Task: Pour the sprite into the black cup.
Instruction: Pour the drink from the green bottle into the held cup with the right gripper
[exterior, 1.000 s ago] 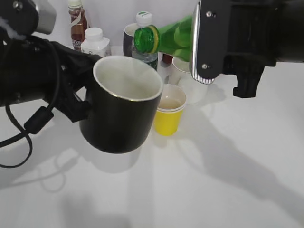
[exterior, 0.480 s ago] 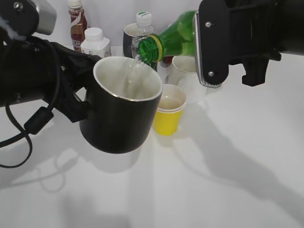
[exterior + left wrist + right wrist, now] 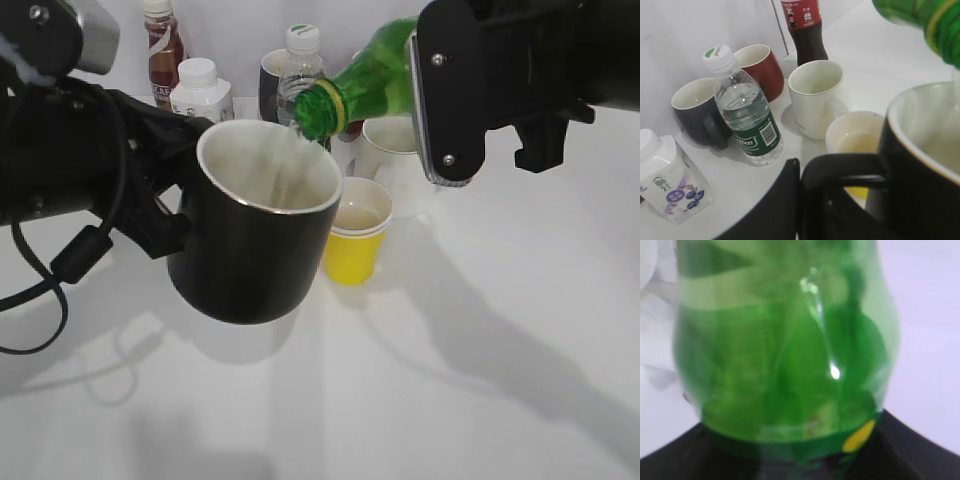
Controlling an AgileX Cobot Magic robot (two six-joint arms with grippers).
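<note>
My left gripper [image 3: 170,215] is shut on the loop handle of the black cup [image 3: 262,255] and holds it up off the table, tilted a little; the handle also shows in the left wrist view [image 3: 845,167]. My right gripper [image 3: 440,95] is shut on the sprite [image 3: 370,80], a green bottle tipped neck-down to the left. Its open mouth sits just above the cup's far rim. A thin clear stream falls from it into the cup's white inside. The bottle fills the right wrist view [image 3: 785,350]. Its neck shows at the top right of the left wrist view [image 3: 935,20].
A yellow paper cup [image 3: 357,240] stands just right of the black cup, a white mug [image 3: 395,165] behind it. At the back stand a clear water bottle [image 3: 747,115], a small dark mug [image 3: 695,112], a dark red mug [image 3: 760,67], a cola bottle [image 3: 805,27] and a white carton [image 3: 665,177].
The sprite bottle has tipped further, its neck dropping toward the cup's rim, and liquid now streams into the black cup. The left arm and cup have held still.
</note>
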